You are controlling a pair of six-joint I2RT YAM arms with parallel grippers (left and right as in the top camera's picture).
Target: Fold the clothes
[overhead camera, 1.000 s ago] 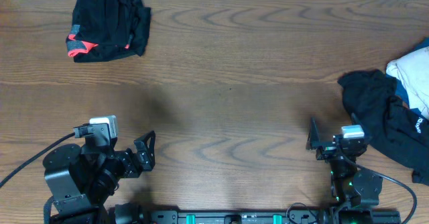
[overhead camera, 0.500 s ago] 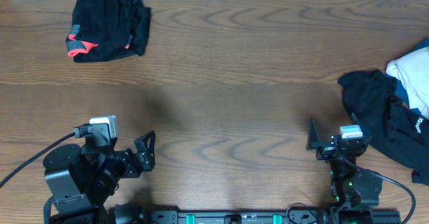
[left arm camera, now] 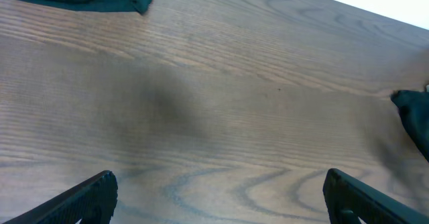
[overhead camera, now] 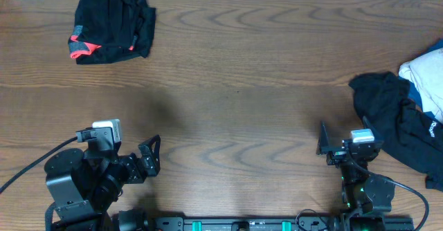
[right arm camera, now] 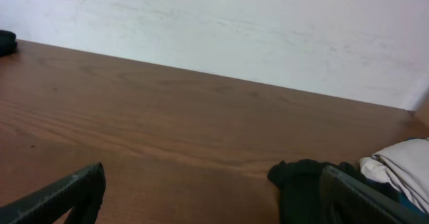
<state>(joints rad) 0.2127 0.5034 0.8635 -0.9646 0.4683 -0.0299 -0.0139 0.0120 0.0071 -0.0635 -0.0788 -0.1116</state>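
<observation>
Clothes [overhead camera: 398, 120] lie heaped loose at the right edge; one black bundle [overhead camera: 111, 22] with red band sits far left. My left gripper [left arm camera: 219, 184] and right gripper [right arm camera: 213, 177] stand spread wide, holding nothing.

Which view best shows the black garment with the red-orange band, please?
The overhead view: the whole black garment with its band shows. The left wrist catches only its lower edge; the right wrist shows at most a dark sliver.

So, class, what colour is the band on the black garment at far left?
The band is red-orange, clearest in the overhead view.
</observation>
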